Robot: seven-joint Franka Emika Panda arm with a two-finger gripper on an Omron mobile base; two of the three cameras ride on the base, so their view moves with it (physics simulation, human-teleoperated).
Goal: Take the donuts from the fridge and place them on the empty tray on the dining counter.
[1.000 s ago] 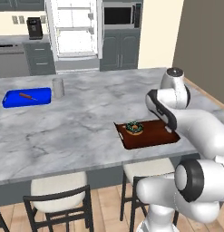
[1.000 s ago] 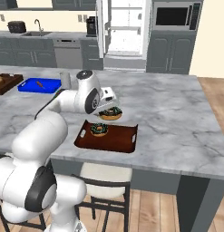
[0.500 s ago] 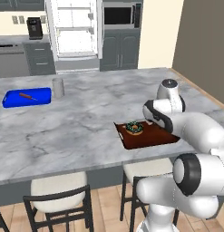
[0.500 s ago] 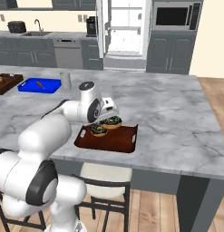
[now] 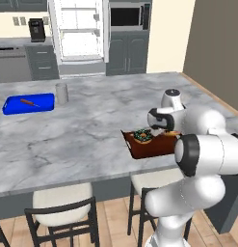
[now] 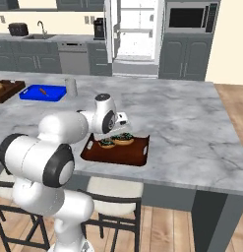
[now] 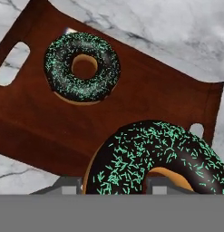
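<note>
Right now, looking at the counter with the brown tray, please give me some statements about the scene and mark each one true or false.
1. One donut lies flat on the brown tray. True.
2. The gripper is open and holds nothing. False: it is shut on the second donut, low over the tray.
3. The fridge doors are closed. False: they stand open and the white interior shows.
4. The blue tray sits on the same marble counter as the brown tray, far off to the robot's left. True.
5. The brown tray sits in the middle of the counter. False: it is near the edge on the robot's side, above a stool.
</note>
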